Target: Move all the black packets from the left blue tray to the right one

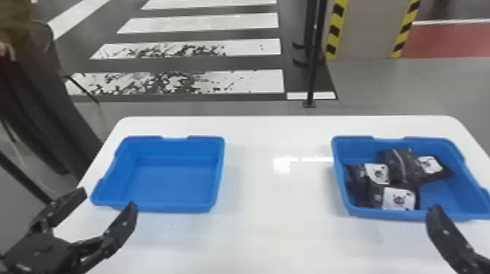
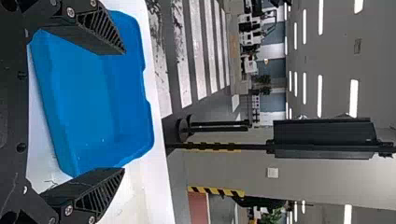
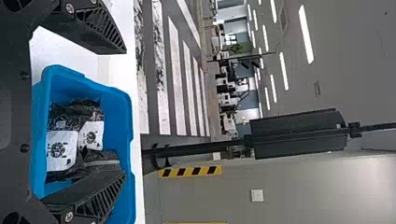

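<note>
The left blue tray [image 1: 175, 182] holds nothing; its bare floor also shows in the left wrist view. Several black packets [image 1: 401, 169] with white labels lie in the right blue tray [image 1: 443, 200], bunched toward its left side. My left gripper [image 1: 107, 198] is open at the near left corner of the left tray, fingers wide apart; in the left wrist view that gripper [image 2: 123, 112] has nothing between its fingers. One finger of my right gripper [image 1: 443, 227] stands at the right tray's near edge. In the right wrist view the right gripper [image 3: 125, 114] is open, with packets [image 3: 63, 149] beyond it.
Both trays stand on a white table [image 1: 277, 226], with a wide stretch of tabletop between them. Beyond the table's far edge a thin black post [image 1: 314, 65] rises from the floor. A person stands off the table's left side.
</note>
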### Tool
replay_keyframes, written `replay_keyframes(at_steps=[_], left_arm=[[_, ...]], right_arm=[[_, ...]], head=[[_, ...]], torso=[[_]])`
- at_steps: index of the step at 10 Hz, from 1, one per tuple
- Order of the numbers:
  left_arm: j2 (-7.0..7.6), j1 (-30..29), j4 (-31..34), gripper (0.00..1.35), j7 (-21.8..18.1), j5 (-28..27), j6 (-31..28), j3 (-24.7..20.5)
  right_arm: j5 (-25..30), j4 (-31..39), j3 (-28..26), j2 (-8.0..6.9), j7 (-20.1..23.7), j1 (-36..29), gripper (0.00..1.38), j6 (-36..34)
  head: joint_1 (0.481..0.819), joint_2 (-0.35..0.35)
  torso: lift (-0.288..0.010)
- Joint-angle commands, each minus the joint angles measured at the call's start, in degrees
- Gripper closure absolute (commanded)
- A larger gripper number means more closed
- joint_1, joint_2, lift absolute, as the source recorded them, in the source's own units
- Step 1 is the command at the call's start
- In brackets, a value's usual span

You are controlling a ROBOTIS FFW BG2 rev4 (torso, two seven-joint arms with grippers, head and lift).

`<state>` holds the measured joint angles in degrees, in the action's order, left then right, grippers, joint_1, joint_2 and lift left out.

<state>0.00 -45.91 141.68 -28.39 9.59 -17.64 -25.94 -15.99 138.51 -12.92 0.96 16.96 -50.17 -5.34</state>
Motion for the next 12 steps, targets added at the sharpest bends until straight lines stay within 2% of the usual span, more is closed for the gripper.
replay_keyframes(at_steps=[1,6,12], left_arm=[[-0.15,0.1,0.0,0.15,0.0,0.0,-0.4,0.0],[-0.15,0.5,0.0,0.15,-0.1,0.1,-1.8,0.1],[-0.15,0.5,-0.6,0.15,0.0,0.9,-2.3,0.1]], right_arm=[[-0.2,-0.2,0.0,0.0,0.0,0.1,0.1,0.0],[-1.1,-0.5,0.7,0.62,0.0,0.4,0.1,-0.1],[-1.7,-0.6,0.7,0.62,0.0,0.4,0.1,-0.1]], head=[[0.695,0.103],[0.695,0.108],[0.695,0.112]], torso=[[-0.14],[-0.14],[-0.14]])
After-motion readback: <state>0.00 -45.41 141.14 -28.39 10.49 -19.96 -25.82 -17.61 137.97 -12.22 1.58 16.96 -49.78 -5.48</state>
